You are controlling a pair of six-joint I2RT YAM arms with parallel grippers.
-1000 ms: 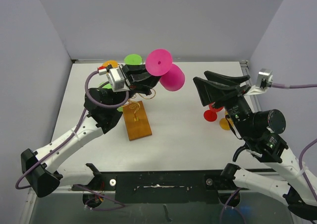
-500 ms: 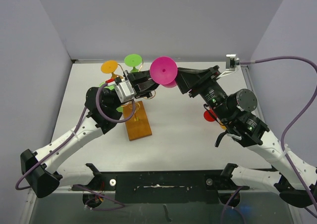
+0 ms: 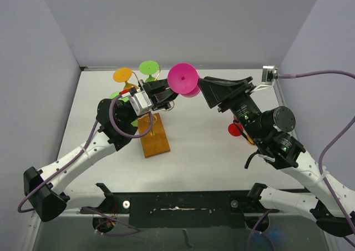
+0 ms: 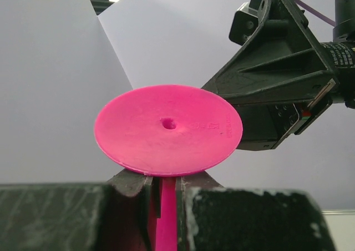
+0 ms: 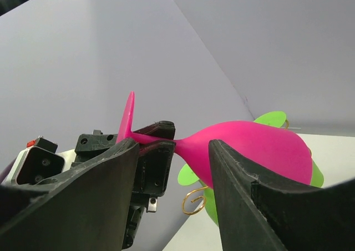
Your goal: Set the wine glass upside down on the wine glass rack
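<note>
My left gripper (image 3: 172, 93) is shut on the stem of the pink wine glass (image 3: 183, 79) and holds it roughly sideways in the air, above the back of the table. In the left wrist view the round foot (image 4: 168, 130) faces the camera, with the stem pinched between the jaws (image 4: 165, 180). My right gripper (image 3: 204, 94) is open beside the pink bowl (image 5: 249, 148), with a finger on each side of the neck (image 5: 173, 151). I cannot tell whether it touches. The wine glass rack (image 3: 153, 135) stands under my left wrist; one gold curl (image 5: 194, 201) shows.
An orange glass (image 3: 122, 74) and a green glass (image 3: 148, 68) hang foot-up on the rack's far side. A red glass (image 3: 236, 129) and an orange-yellow one (image 3: 253, 139) lie on the table under my right arm. Walls close in at the back and both sides.
My right arm has swung in from the right and brought its open jaws up to the pink bowl. My left gripper has turned and shifted slightly with the glass still held.
</note>
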